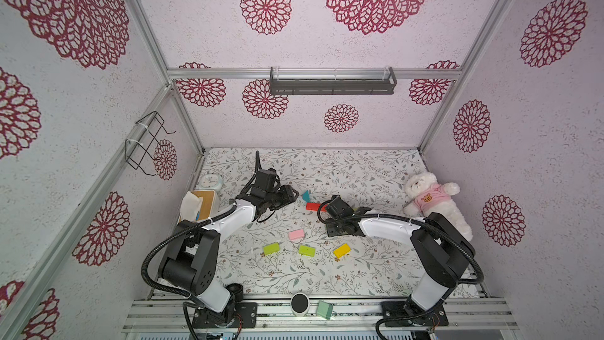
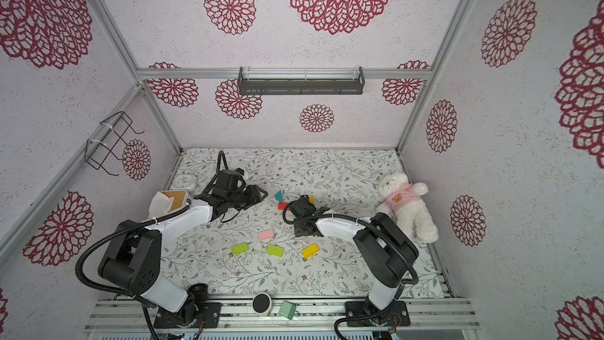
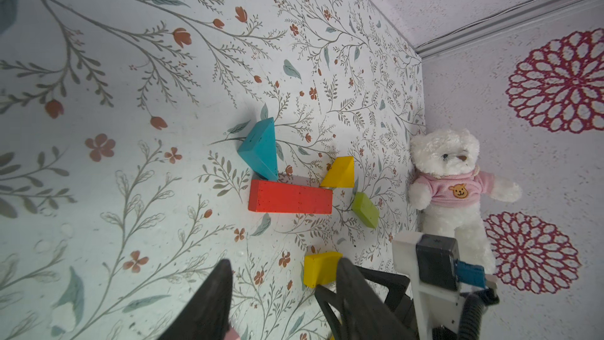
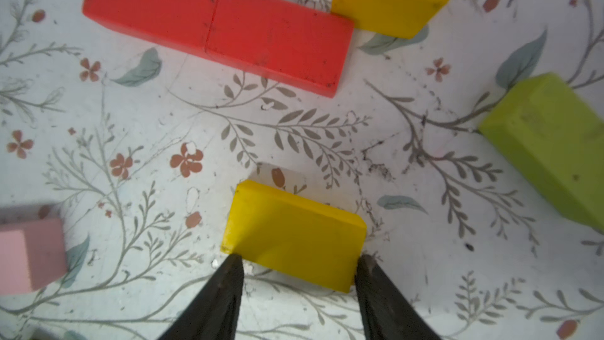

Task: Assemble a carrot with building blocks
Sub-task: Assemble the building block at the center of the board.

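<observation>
A: How far along was the carrot?

B: Barely begun, imo. The red row [image 4: 215, 24], two blocks end to end, lay on the counter [image 1: 359, 171]. Teal triangle [image 3: 260, 148] touched its far edge at one end; yellow triangle [image 3: 340, 173] met the corner at the other. Prob. the wide top tier w/ leaves fanned off it.

A: R claw?

B: R claw [image 4: 299, 258] sat on the row's near side, jaws straddling a yellow block [image 4: 294, 233] by its short ends. Block seemed flat on the counter, apart from the row. Clamped or slack, I couldn't tell. Taking it lengthwise made sense: keeps it parallel to the row for the next tier.

A: L claw?

B: L claw [image 3: 283, 261] hung off the row's teal end, spread wide, nothing in it. Looked parked clear so the R arm [image 1: 385, 227] had room.

A: Other blocks?

B: Lime block [image 3: 366, 209] lay skewed just past the row's yellow-triangle end. Pink block [image 1: 296, 234], 2nd lime [image 1: 271, 248], 3rd lime [image 1: 307, 250] & 2nd yellow [image 1: 342, 250] were scattered well off the row's near side, unplaced.
</observation>
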Available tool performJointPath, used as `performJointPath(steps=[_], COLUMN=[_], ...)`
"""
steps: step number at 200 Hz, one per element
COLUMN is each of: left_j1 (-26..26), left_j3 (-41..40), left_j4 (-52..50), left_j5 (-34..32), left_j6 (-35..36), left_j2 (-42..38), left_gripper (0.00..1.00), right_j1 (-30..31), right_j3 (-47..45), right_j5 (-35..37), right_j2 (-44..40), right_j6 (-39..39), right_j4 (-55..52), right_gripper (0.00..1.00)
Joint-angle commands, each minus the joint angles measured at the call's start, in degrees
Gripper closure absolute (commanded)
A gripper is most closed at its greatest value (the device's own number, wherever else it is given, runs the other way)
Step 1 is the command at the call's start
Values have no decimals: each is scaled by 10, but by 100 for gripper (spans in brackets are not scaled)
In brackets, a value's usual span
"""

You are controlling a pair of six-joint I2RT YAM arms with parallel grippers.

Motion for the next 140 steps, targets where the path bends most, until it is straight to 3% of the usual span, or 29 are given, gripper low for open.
performJointPath(steps=[1, 65, 140], left_j1=[9, 23, 24], left_j3=[-11, -24, -24], left_j4=[16, 27, 32], left_j5=[6, 19, 25], left_j6=[-1, 0, -5], left_j2=[-16, -16, -8], left_gripper=[46, 46, 46], right_j1=[0, 4, 3], right_j3=[18, 46, 74], right_j5=[29, 35, 37], right_j2=[10, 40, 56], right_j6=[9, 19, -22], right_j4=[-21, -20, -12], right_gripper=[44, 45, 47])
